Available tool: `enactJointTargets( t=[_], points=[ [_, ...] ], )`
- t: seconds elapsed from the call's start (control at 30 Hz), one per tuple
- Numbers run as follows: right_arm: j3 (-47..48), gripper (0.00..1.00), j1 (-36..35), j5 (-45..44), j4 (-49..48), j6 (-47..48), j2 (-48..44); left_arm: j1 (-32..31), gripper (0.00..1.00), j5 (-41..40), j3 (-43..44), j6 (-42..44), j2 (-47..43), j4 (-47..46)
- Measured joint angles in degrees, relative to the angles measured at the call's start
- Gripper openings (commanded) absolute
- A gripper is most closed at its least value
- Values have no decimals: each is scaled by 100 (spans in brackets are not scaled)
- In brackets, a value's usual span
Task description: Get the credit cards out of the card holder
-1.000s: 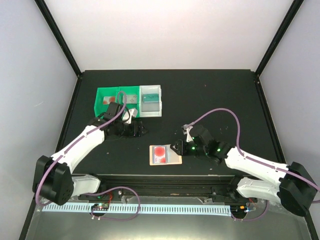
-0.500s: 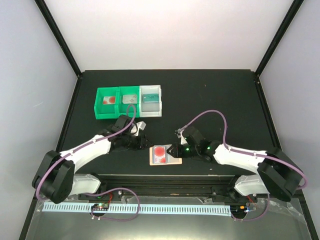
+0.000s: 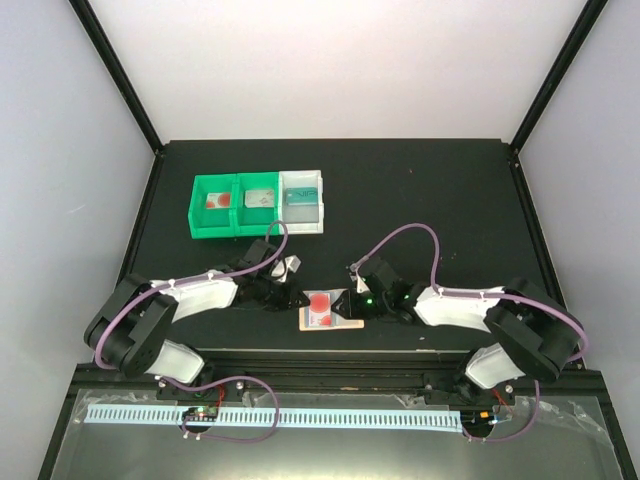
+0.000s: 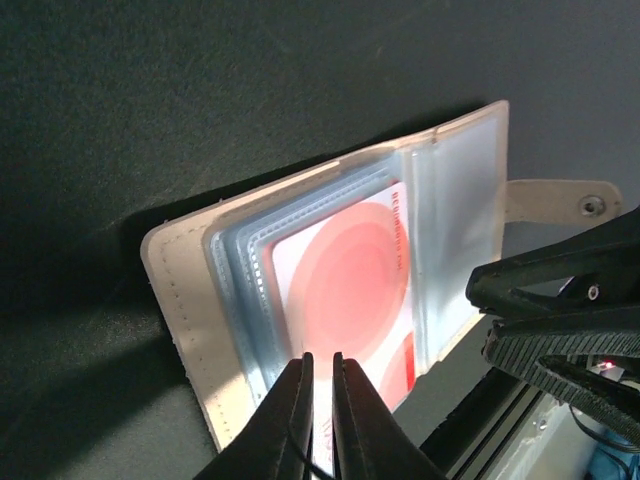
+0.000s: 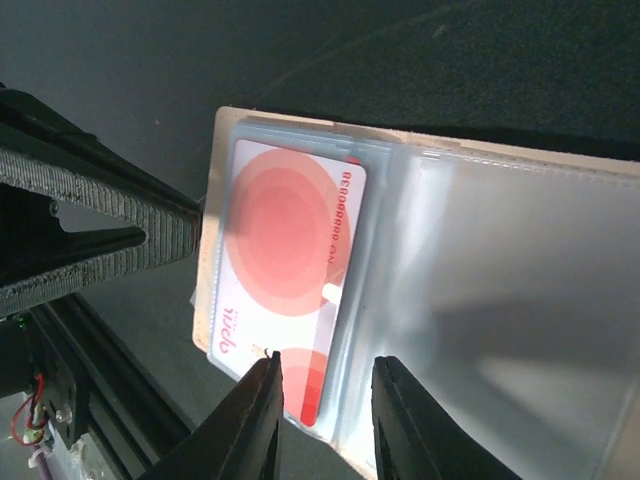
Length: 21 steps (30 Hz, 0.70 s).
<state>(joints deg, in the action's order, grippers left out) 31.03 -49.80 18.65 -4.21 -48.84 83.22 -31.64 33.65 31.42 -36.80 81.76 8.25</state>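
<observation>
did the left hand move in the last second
Yes: the left hand moved away from the green bins, down the view to the card holder.

White arm shells [image 3: 200, 292], black joints [image 3: 130, 330], purple cables [image 3: 410, 232], green lights [image 3: 368, 297]

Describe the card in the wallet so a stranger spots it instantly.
On the black table, near its front edge, lies an open tan card holder. Under its clear sleeve sits the card: pink with big red circles, like the one loose in the left green bin behind.
</observation>
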Motion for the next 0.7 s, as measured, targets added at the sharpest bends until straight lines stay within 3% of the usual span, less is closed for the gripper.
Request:
enactJointTargets(
  t=[0.43, 0.7],
  points=[
    [-74, 22, 0, 85, -387, 4, 446, -190, 19, -127, -22, -98, 81, -13],
    [116, 20, 0, 179, -490, 52, 732, -221, 12, -195, -20, -146, 116, -11]
  ],
)
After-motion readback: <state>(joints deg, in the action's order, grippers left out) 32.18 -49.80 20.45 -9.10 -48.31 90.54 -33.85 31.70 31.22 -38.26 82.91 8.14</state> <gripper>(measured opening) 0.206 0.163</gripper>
